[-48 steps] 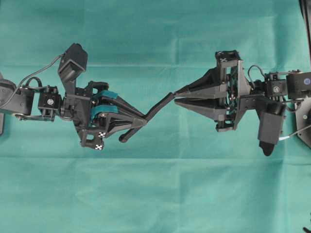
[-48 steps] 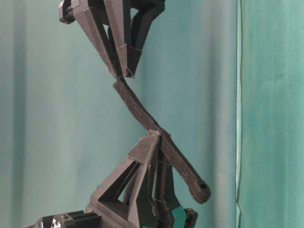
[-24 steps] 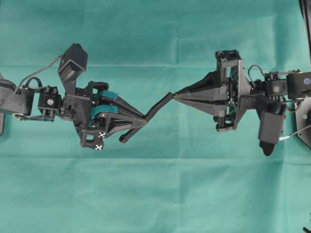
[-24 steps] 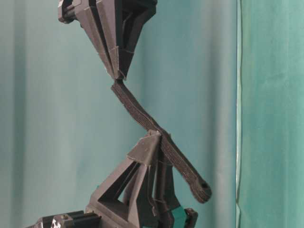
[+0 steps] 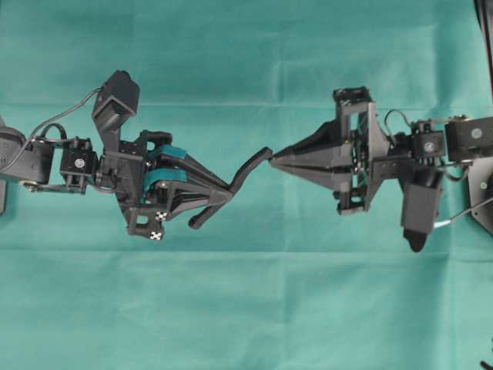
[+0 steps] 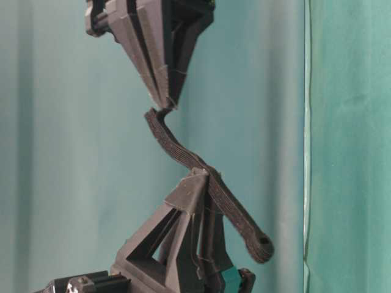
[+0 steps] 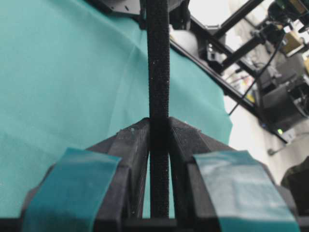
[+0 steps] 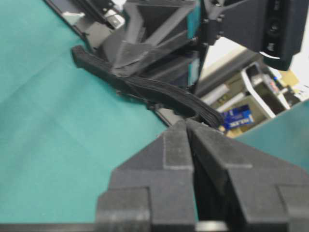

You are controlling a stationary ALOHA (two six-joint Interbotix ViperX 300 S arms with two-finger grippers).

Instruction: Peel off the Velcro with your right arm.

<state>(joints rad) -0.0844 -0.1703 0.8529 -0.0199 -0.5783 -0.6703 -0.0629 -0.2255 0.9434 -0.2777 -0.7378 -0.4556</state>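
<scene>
Above the green-draped worktop [image 5: 246, 324] we find both arms reaching toward the middle, holding the work clear of the cloth so that the strip can be pulled without dragging on anything. The left arm, marked by teal patches, serves as the anchor: its left tool [image 5: 228, 193] is clamped on the Velcro [image 5: 245, 171] partway along its length, and the left wrist view shows the strip pinched upright between the two jaws, with the teal pads [image 7: 72, 179] on either side. We judge this hold is meant to fix one layer while the other is drawn away.

The all-black right arm comes in from the opposite side, nearly level, its wedge jaws pointing at the left tool. The right tool [image 5: 274, 154] has its jaws pressed together at the tips, and in the table-level view the upper end of the Velcro [image 6: 177, 149] curls into those tips. From the right wrist view the strip end sits right at the closed points [image 8: 186, 126]; we judge it to be gripped there, by very little material.

The strip's free rounded end [image 6: 261, 245] hangs out beyond the left tool, unsupported. The span between the tools is bowed, not taut.
</scene>
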